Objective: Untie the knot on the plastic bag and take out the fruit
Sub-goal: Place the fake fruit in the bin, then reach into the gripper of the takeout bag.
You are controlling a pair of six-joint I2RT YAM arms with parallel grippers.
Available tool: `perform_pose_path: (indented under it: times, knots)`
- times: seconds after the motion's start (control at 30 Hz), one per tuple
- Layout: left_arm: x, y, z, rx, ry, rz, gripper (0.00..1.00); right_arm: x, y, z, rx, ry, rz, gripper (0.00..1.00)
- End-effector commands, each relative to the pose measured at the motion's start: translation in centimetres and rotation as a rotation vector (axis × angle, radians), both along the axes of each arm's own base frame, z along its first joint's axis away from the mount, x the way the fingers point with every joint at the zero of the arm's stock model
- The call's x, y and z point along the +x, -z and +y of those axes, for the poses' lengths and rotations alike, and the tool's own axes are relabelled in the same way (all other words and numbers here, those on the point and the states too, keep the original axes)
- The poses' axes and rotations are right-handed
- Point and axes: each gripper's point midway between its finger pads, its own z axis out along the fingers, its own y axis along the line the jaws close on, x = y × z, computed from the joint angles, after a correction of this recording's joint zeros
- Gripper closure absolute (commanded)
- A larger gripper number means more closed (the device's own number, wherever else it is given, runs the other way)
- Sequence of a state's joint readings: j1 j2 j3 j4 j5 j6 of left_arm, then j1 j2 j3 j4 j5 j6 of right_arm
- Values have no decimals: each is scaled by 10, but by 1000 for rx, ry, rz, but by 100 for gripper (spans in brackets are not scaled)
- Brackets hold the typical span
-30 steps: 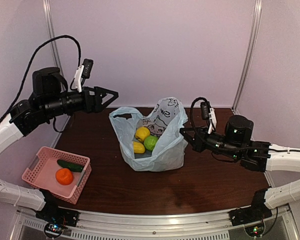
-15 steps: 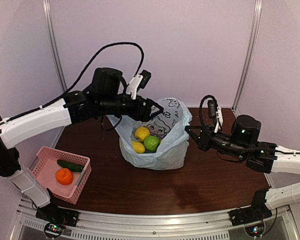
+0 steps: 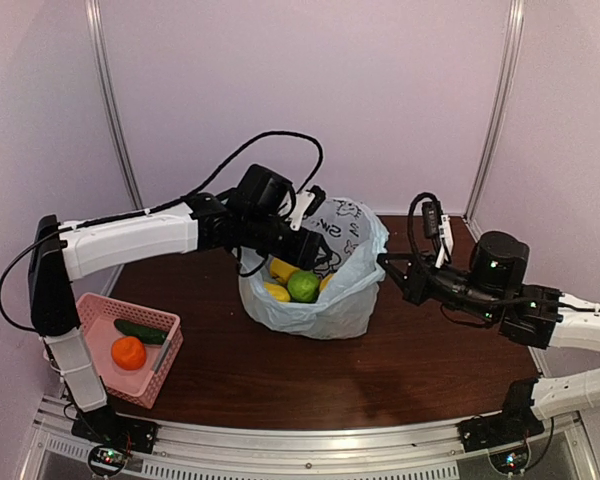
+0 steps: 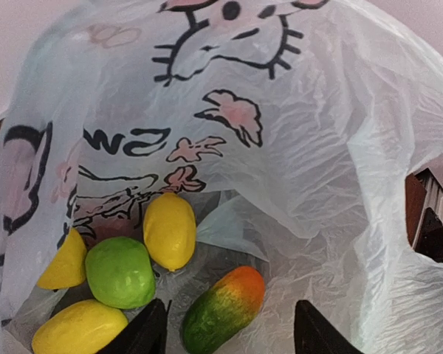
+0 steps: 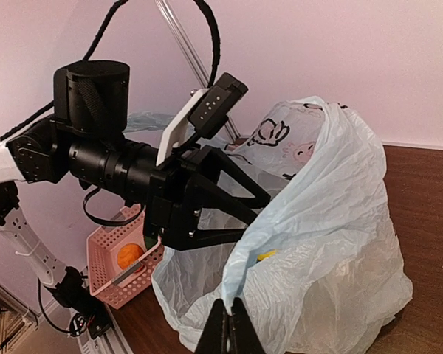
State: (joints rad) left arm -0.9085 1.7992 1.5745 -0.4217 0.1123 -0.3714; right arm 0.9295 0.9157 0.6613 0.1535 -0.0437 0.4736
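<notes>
The pale blue plastic bag [image 3: 345, 305] stands open in the middle of the table; the knot is out of view. Inside lie the fruit: a yellow oval [image 4: 170, 230], a green round one [image 4: 120, 271], two more yellow ones [image 4: 63, 262] and a green-to-orange oblong piece [image 4: 223, 310]. My left gripper [image 4: 232, 335] is open, reaching down into the bag's mouth [image 3: 318, 262], its fingers on either side of the oblong piece without touching it. My right gripper [image 5: 229, 328] is shut on the bag's right rim [image 3: 385, 268] and holds it up.
A pink perforated basket [image 3: 92, 318] sits at the near left with an orange fruit [image 3: 128, 352] and a dark green cucumber-like one [image 3: 140, 332] in it. Metal posts stand at the back corners. A rail runs along the near edge.
My left arm has swung from above the basket side over to the bag and dipped into its mouth, its jaws narrowing somewhat. My right gripper has kept its hold on the rim, pulling slightly right.
</notes>
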Motion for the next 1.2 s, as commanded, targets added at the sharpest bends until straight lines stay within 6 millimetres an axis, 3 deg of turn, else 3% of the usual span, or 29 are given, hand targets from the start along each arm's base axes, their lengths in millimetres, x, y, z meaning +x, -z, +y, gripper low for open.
perform_pose_path:
  times: [0.0,0.33,0.7,0.8,0.97,1.17]
  knots:
    - [25,5,8,-7,-53,21,41,4,3,-6,-18,30,1,99]
    - [41,66,27,99,-91,100,43,4,3,-9,-23,45,11,100]
    - [44,109,27,209,-73,134,42,9,6,1,-32,31,15,100]
    - [38,109,27,243,-53,112,40,10,6,2,-29,33,16,100]
    - [19,90,14,264,-6,20,32,11,5,2,-23,38,14,100]
    - [12,40,18,160,-77,-68,28,14,5,-7,-36,81,16,100]
